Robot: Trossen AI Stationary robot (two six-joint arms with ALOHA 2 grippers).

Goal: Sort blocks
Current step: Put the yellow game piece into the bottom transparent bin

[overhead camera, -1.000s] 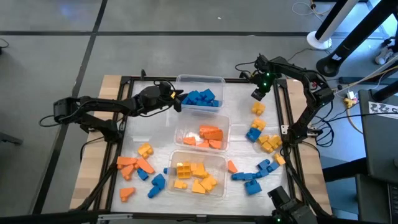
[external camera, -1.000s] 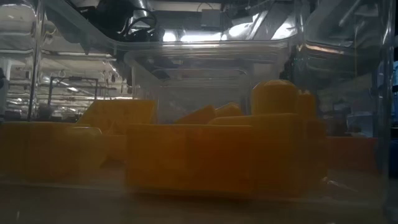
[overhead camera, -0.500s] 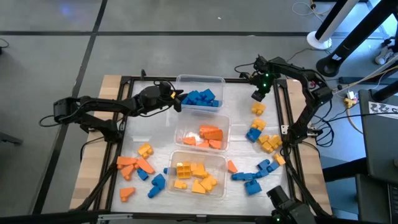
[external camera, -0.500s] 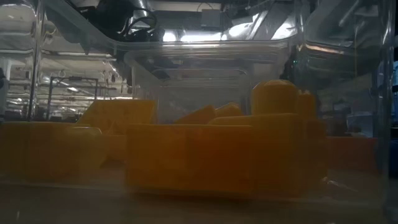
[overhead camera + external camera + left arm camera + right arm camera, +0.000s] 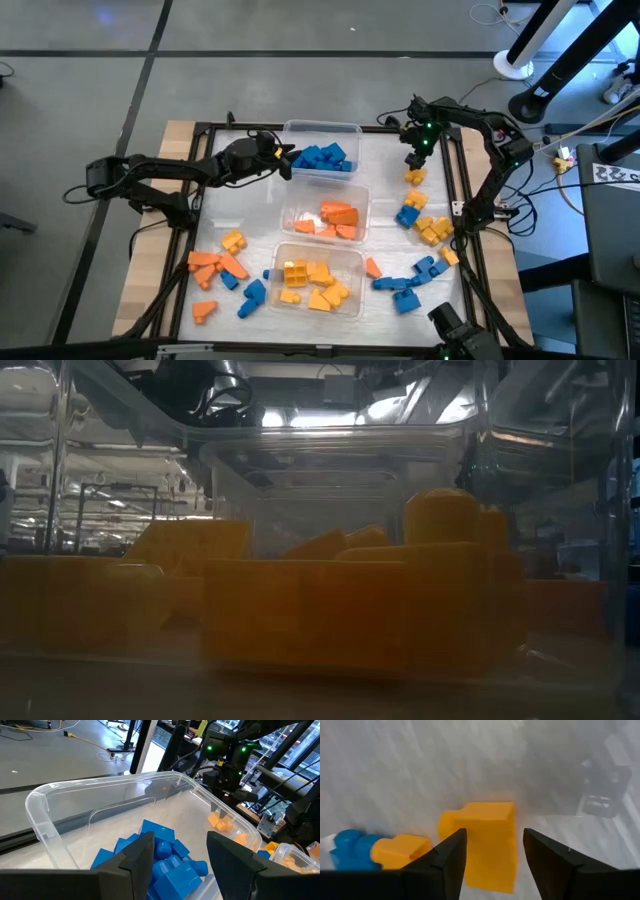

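Three clear tubs stand in a row down the table's middle: the far one (image 5: 322, 150) holds blue blocks (image 5: 165, 855), the middle one (image 5: 325, 215) orange blocks, the near one (image 5: 318, 278) yellow blocks (image 5: 350, 600). My left gripper (image 5: 180, 865) hovers open over the left end of the blue tub, nothing between its fingers. At the far right, my right gripper (image 5: 413, 158) points down, open, over a loose yellow block (image 5: 490, 845) that lies flat on the table. Its fingers are still above the block, not touching it.
Loose blocks lie right of the tubs: blue (image 5: 407, 215), yellow (image 5: 432, 228), blue (image 5: 410, 285) and orange (image 5: 372, 267). Left of the tubs lie orange (image 5: 210, 265), yellow (image 5: 233, 241) and blue (image 5: 250, 295) ones. A black frame (image 5: 462, 200) borders the table.
My right gripper has sunk a little toward the loose yellow block at the far right. The blocks and tubs lie as before.
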